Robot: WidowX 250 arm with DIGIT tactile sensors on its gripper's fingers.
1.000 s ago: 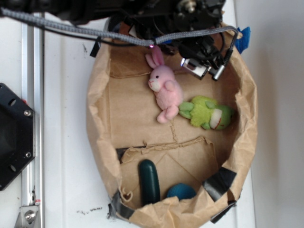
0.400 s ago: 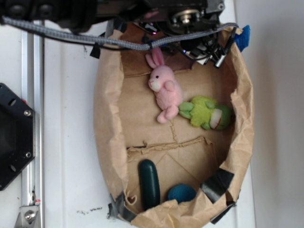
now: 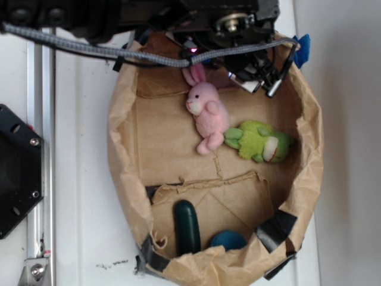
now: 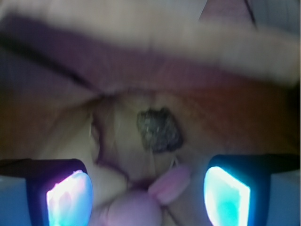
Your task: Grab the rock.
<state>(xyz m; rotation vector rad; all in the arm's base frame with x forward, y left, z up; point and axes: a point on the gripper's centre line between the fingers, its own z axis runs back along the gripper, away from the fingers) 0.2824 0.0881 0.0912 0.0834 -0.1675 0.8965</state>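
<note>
Wrist view, left to right: left finger pad point(image 4: 68, 197) glowing at lower left; rock point(image 4: 159, 129) ahead, between the finger lines, slightly right of centre, on brown paper just beyond a pink bunny ear point(image 4: 169, 183); right pad lower right. Gripper point(image 4: 148, 195) spread wide, empty. Rock's longer side seems tilted diagonally.

rock point(image 4: 159, 129) ahead, jaws spread, pink ear point(image 4: 169, 183)
</note>
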